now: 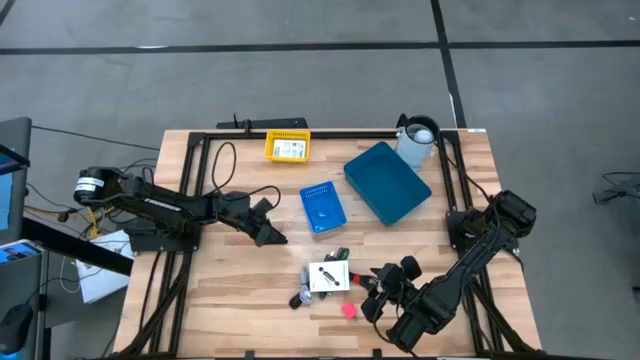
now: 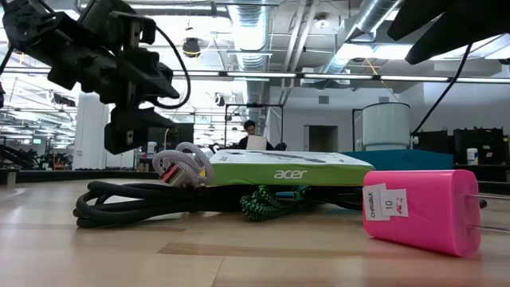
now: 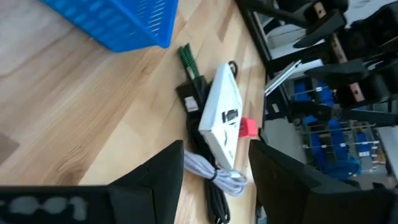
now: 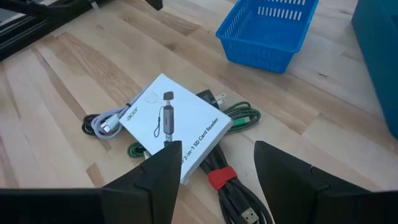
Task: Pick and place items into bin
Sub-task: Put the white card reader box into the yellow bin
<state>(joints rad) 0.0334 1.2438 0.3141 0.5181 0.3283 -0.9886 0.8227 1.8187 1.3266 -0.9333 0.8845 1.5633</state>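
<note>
The items lie in a small heap near the table's near edge. A white Acer card-reader box [image 1: 325, 277] [image 4: 174, 121] [image 3: 221, 112] rests flat on coiled cables: black ones [image 2: 143, 199], a green braided one [image 4: 242, 115] and a white one [image 4: 106, 124]. A pink charger [image 1: 348, 310] [image 2: 422, 209] lies on the wood just nearer. My left gripper [image 1: 272, 235] [image 3: 216, 180] hovers open to the heap's far left. My right gripper [image 1: 372, 292] [image 4: 217, 180] hovers open just right of the heap, fingers pointing at the box. The small blue basket [image 1: 322, 207] stands beyond the heap.
A large blue bin [image 1: 387, 182] sits right of the small basket, with a white cup-like thing [image 1: 418, 140] behind it. A yellow basket [image 1: 287, 148] stands at the far edge. Black frame rails [image 1: 196, 180] run along both sides. Bare wood shows between the heap and the left rails.
</note>
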